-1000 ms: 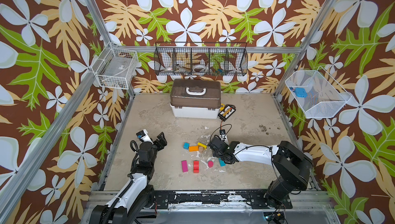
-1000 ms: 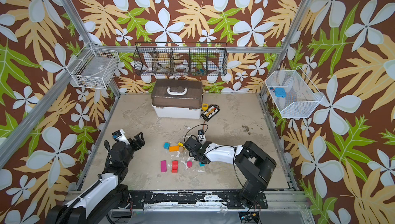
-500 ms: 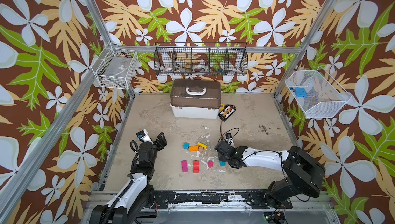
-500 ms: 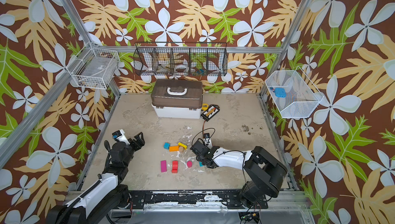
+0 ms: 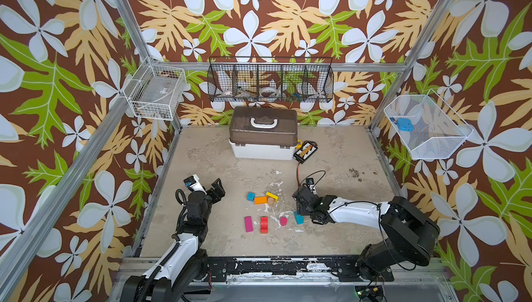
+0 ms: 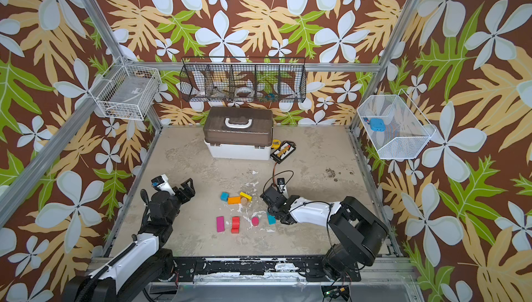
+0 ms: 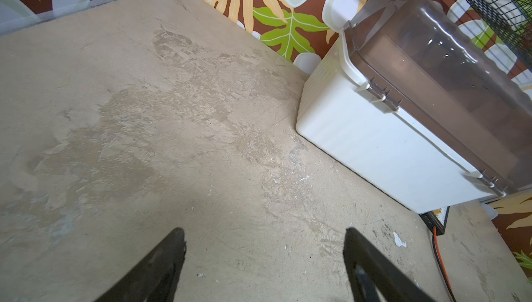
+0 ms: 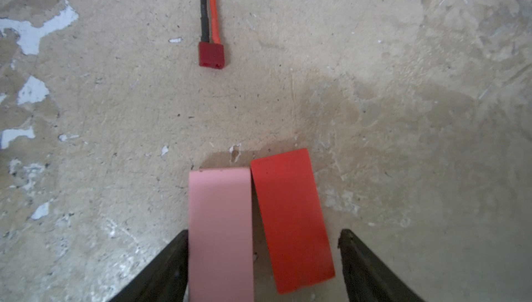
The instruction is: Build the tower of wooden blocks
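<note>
Wood blocks lie loose on the tan table: a teal cube, an orange bar, a yellow bar, a tan cylinder, a magenta bar, a red block, a pink cylinder and a teal block. My right gripper is low over the table and open. Between its fingers a pink bar and a red bar lie side by side; one finger touches the pink bar. My left gripper is open and empty at the left. No tower is in view.
A white box with a brown lid stands at the back. Beside it lies a black and yellow pack, whose wire ends in a red plug just ahead of my right gripper. Wire baskets hang on the walls.
My right arm has drawn back to the right, and its jaws have narrowed around the pink and red bars. The left arm has not moved.
</note>
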Robot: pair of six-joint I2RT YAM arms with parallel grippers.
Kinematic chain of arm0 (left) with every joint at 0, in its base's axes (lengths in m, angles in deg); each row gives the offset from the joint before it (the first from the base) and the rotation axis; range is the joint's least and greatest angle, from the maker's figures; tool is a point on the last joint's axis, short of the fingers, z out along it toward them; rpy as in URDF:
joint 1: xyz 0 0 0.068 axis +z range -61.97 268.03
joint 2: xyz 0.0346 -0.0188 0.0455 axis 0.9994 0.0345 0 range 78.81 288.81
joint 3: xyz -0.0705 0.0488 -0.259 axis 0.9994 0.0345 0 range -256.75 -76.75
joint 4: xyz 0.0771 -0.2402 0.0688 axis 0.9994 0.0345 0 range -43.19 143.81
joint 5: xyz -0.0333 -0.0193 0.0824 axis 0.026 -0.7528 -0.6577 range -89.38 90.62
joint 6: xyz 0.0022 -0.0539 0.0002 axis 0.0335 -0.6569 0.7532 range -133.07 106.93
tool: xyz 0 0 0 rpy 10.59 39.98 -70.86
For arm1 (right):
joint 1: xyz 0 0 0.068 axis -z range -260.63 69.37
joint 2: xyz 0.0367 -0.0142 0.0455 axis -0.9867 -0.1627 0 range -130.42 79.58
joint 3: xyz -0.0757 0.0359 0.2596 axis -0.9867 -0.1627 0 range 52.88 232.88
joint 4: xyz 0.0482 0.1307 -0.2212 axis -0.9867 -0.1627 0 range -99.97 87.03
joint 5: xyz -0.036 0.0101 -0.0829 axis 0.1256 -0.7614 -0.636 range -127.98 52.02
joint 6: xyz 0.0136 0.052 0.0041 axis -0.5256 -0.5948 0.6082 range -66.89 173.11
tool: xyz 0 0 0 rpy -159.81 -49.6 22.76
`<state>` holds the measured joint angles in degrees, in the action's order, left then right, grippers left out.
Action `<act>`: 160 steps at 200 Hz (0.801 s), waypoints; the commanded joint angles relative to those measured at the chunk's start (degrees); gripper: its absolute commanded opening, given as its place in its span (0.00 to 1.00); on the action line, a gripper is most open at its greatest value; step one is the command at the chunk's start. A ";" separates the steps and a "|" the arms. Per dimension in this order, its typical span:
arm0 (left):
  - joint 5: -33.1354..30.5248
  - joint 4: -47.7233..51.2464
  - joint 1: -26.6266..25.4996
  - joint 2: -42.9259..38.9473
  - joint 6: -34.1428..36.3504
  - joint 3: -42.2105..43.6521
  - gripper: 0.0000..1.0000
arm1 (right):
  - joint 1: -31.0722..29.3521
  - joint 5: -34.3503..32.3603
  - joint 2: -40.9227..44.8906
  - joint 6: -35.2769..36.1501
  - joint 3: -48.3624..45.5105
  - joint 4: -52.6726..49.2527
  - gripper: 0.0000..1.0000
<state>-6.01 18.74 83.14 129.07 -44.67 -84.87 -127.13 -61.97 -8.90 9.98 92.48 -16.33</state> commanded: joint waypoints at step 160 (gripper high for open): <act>-0.13 -1.56 -0.12 -0.07 -0.22 -0.12 0.87 | 1.16 -0.27 -1.66 0.61 0.28 0.52 0.71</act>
<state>-5.99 18.74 83.10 129.07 -44.67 -84.87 -126.04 -61.82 -9.98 10.29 92.85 -14.87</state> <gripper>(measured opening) 0.873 0.706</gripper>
